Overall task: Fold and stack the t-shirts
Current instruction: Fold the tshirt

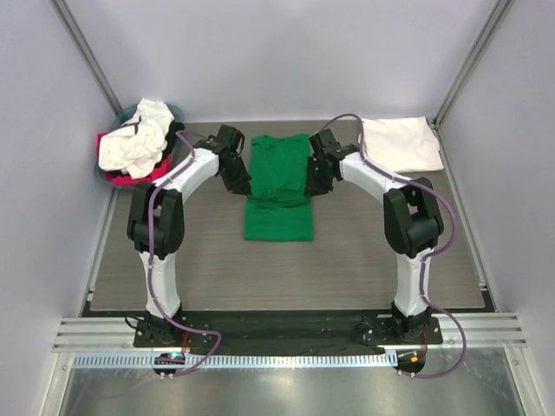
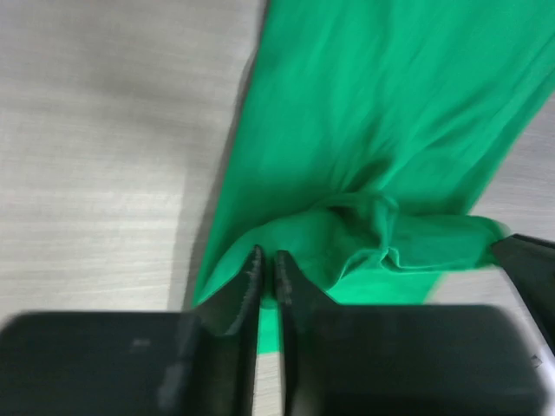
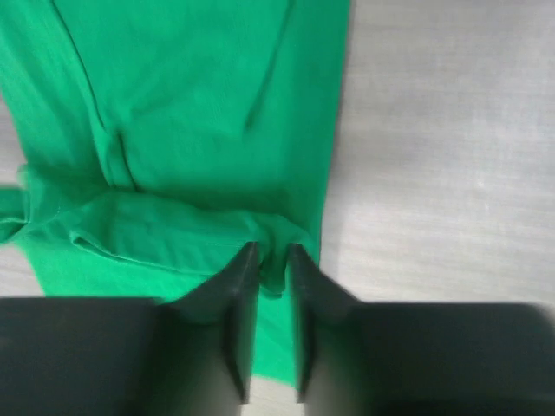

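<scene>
The green shirt point(image 1: 277, 217) is laid lengthwise front to back, its left edge pinched by the left gripper point(image 2: 264, 260), its right by the right gripper point(image 3: 269, 256)

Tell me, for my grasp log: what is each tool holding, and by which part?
Both pinch the bright green cotton t-shirt: the left tool its left side edge, the right tool its right side edge, at the bunched fold.

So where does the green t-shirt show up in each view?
Top external: green t-shirt at the middle of the table.
Left wrist: fills the upper right.
Right wrist: fills the upper left.
Shared landmark: its bunched fold, pinched by the left gripper and right gripper.
</scene>
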